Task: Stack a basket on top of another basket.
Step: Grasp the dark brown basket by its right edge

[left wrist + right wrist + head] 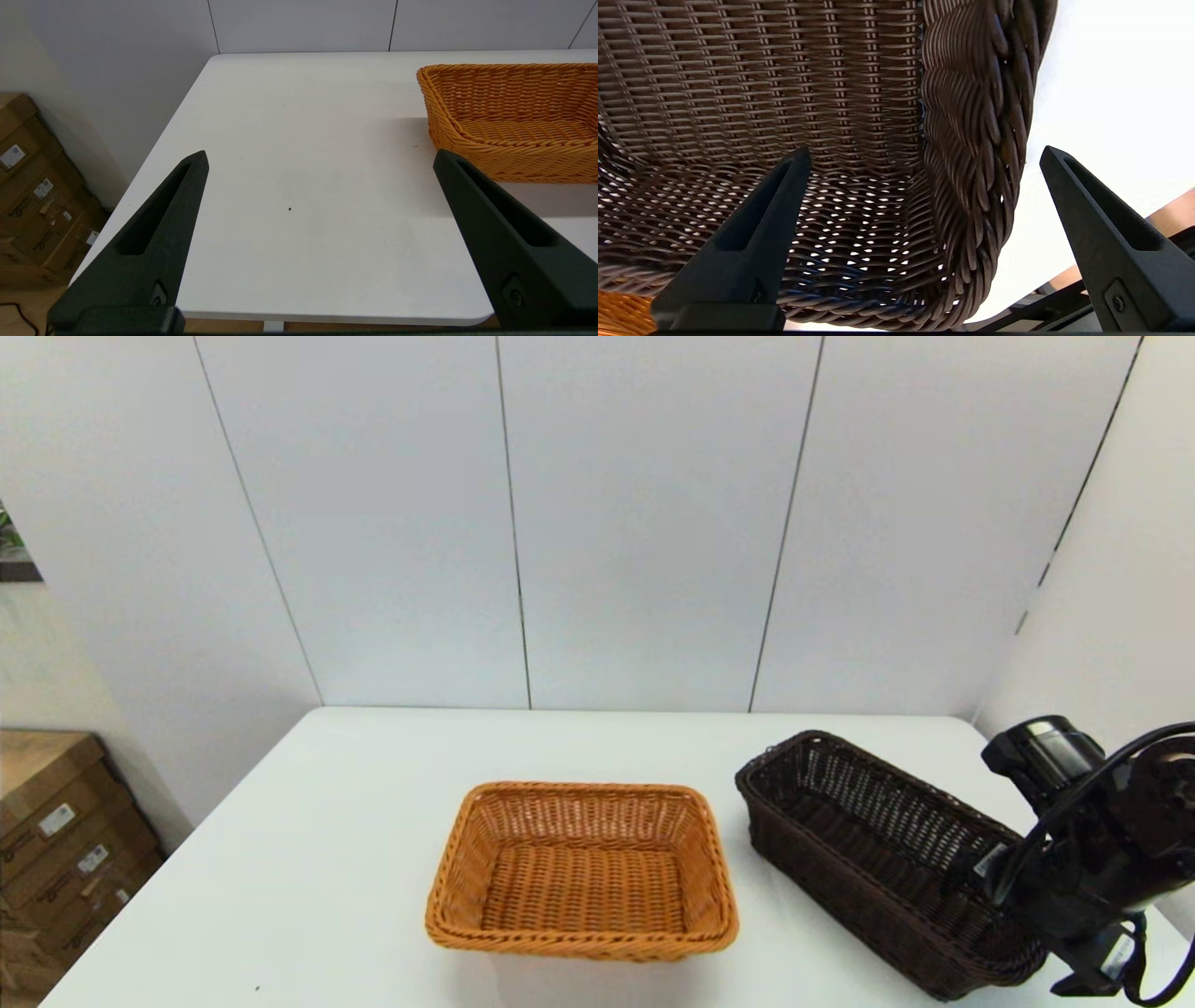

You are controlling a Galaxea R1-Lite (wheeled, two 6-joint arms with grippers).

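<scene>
Now the right end effector (pixel 924 158) gapes wide, straddling the dark basket (pixel 868 840) rim, nothing grasped.

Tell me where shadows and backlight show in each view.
Head view: the orange-tan basket throws only a faint shadow on the table. Left wrist view: a soft shadow lies beside that basket. Right wrist view: light shines through the dark brown basket's open weave as bright specks; the table beyond is washed out white.

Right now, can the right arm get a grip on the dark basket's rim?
Probably yes: the right gripper is open, its fingers straddling the braided rim of the dark basket, with nothing between.
</scene>
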